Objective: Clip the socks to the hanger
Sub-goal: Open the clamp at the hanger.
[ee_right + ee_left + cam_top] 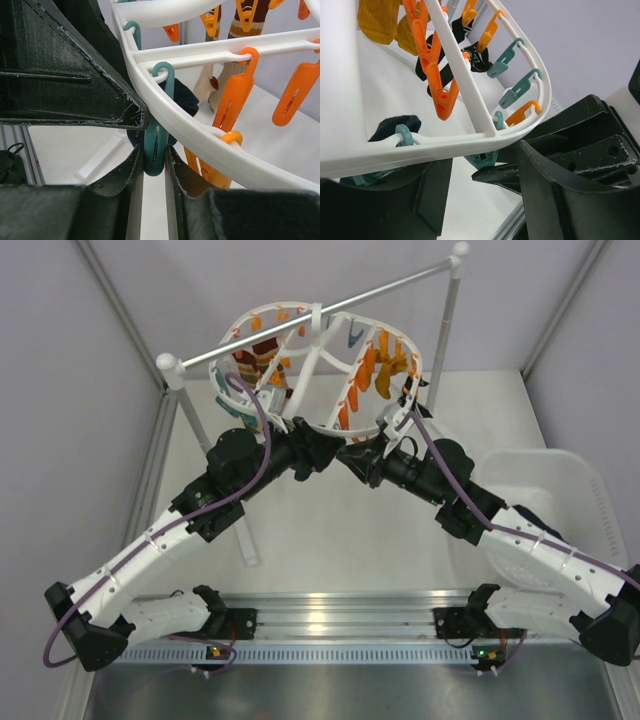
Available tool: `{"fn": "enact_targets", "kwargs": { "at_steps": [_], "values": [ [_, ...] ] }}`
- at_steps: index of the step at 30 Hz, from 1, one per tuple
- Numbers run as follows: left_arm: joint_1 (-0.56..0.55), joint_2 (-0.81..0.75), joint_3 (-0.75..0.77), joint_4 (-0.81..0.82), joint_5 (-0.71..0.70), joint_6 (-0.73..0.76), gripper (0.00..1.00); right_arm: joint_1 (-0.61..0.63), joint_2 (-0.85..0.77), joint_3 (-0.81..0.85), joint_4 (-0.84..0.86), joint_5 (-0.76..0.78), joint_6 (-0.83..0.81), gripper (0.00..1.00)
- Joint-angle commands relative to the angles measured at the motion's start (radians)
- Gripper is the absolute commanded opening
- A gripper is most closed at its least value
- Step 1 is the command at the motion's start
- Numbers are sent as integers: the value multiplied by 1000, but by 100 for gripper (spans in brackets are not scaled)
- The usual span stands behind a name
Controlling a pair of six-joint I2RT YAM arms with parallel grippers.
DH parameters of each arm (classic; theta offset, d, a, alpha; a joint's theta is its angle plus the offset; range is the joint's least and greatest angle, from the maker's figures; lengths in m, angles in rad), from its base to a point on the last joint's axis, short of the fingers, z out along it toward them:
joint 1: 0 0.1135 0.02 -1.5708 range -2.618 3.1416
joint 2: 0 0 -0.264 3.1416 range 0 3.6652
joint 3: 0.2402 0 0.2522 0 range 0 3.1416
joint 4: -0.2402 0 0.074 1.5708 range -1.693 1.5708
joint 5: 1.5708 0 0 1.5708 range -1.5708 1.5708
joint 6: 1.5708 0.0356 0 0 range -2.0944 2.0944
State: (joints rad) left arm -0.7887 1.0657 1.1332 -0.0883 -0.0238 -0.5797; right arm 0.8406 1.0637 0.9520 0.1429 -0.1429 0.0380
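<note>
Right wrist view: dark sock bunched just behind the teal clip, on the far side of it from the right claw. Touching the clip's back or a hair off it; cannot tell which. Not possible to say whether any fabric sits in the clip's mouth.

Clip hooked to the rim of the white hanger, long axis hanging straight down. Rim runs crosswise to it.

Right claw nearly closed, both fingers pinching the lower end of the teal clip from either side.

Left wrist view: same sock pokes up just over the far side of the rim, toward the left finger of the left claw. Left claw's fingers stand well apart below the rim, which runs across the gap. No grip on anything visible.

Top external view: both claws meet nose to nose at the near edge of the hanger, above the desk.

Judgement: next move turns on sock versus clip mouth. Sock lies beyond the clip as the right claw faces it, so must come in along the clip's vertical axis. Left claw nearer the sock, so likelier to feed it.
</note>
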Motion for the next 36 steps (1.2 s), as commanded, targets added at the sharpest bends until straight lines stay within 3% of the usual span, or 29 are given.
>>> {"fn": "enact_targets", "kwargs": {
  "at_steps": [1,10,22,36],
  "values": [
    [2,11,8,56,-50,58,59,35,-16,21,93,-63,10,0],
    [2,13,5,53,-57,106,65,35,-19,16,93,-55,3,0],
    [11,57,96,19,-149,-83,61,55,-30,-19,112,-15,-77,0],
    [17,2,33,111,-189,-160,67,78,-31,-84,138,39,-95,0]
  ]
}}
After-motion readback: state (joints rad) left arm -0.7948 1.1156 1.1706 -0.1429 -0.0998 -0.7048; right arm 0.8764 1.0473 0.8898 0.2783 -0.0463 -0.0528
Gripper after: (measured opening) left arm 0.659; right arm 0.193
